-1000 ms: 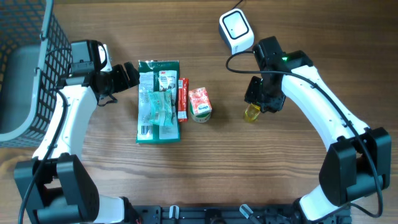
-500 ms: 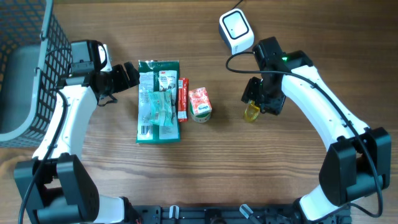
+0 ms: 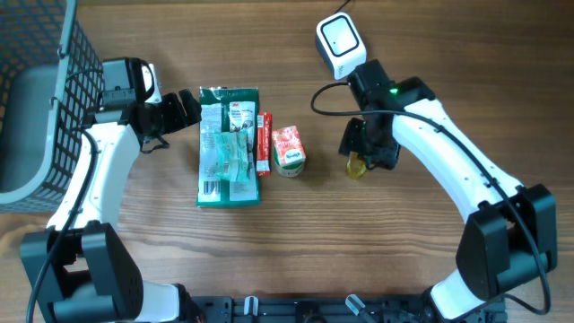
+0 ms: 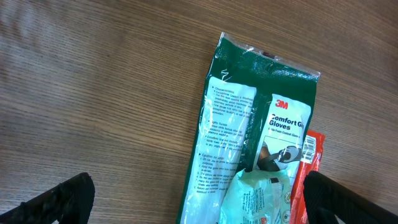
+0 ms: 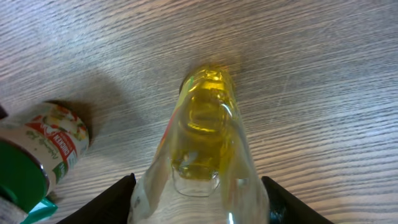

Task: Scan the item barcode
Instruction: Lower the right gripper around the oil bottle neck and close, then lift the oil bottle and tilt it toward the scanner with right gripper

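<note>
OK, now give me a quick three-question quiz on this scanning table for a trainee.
1. True or false: the left fingers grip the 3M Comfort Gloves pack.
2. What sits between the right fingers? A scanner, B yellow bottle, C carton.
3. Which item lies just right of the gloves pack in the overhead view?
Key: 1 false, they stand open. 2 B. 3 the red packet.
</note>
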You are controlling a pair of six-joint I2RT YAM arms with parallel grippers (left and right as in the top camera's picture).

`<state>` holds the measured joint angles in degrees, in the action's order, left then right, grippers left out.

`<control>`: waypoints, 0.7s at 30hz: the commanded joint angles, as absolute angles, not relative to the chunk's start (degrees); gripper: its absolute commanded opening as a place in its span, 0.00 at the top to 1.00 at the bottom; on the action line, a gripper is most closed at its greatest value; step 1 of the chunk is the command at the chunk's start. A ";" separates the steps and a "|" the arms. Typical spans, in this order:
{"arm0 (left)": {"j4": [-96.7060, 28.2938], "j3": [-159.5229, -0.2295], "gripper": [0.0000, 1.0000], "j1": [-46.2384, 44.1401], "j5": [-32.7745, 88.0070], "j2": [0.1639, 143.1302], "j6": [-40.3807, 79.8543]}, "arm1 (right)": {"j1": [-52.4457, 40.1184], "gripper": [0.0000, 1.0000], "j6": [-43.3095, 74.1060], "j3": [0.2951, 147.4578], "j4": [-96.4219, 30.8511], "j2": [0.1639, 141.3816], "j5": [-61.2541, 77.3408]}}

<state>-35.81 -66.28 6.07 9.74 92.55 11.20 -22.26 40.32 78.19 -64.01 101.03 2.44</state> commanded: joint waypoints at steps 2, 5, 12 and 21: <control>-35.62 -67.02 0.00 6.57 9.34 91.92 10.70 | -22.17 0.37 40.69 79.44 -62.94 100.44 -0.62; -35.62 -67.02 0.00 6.55 9.37 91.92 10.70 | -22.17 0.37 40.66 79.44 -62.19 100.51 -0.62; -35.62 -67.02 0.00 6.57 9.37 91.92 10.70 | -22.17 0.45 40.66 79.44 -62.15 100.51 -0.60; -35.62 -67.02 0.00 6.57 9.34 91.92 10.70 | -21.39 0.69 38.94 79.72 -61.25 96.05 -0.62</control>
<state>-35.83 -66.28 6.07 9.74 92.55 11.20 -22.15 40.38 78.19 -61.49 100.60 0.54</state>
